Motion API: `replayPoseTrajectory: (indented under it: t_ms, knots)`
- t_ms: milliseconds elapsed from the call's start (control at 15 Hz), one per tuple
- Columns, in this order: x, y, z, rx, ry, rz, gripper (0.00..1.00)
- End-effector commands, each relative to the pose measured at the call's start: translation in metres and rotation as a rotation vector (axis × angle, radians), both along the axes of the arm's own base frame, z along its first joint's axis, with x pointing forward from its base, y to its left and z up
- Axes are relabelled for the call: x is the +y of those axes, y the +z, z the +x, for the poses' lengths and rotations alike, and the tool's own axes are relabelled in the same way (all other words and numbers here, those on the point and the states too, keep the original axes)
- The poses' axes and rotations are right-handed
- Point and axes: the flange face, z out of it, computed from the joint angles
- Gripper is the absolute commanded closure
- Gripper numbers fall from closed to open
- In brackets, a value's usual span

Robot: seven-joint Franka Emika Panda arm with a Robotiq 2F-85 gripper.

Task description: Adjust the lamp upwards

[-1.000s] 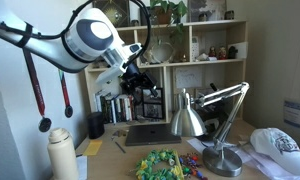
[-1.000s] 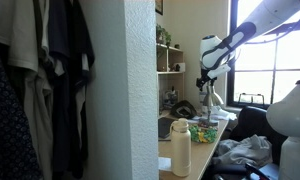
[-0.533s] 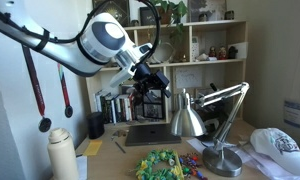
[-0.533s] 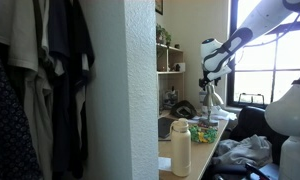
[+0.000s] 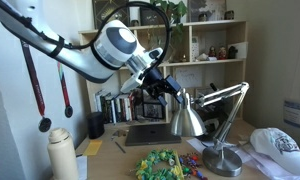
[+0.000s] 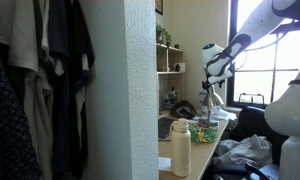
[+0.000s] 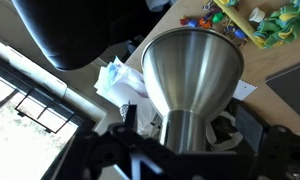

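Your gripper [image 5: 172, 90] hangs open, the lamp [image 5: 188, 118] just beside it at 4 o'clock. Centre the jaws on the neck above the shade [image 7: 190, 65], close gently, then lift slowly upward.

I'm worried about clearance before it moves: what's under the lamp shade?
Below the shade the desk shows a colourful pile near it. In the wrist view the shade itself hides the spot straight beneath it.

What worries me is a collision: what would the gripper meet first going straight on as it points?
Probably the lamp, its shade centred ahead of the gripper in the wrist view; depth unclear.
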Motion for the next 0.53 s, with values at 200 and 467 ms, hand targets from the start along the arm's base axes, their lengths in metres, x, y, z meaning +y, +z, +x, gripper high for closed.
replayPoseTrajectory:
  t_ms: [200,467]
  knots:
    - [-0.022,-0.005,0.024,-0.057,-0.052,-0.010,0.00]
    - [-0.030,-0.006,0.040,-0.085,-0.064,-0.025,0.00]
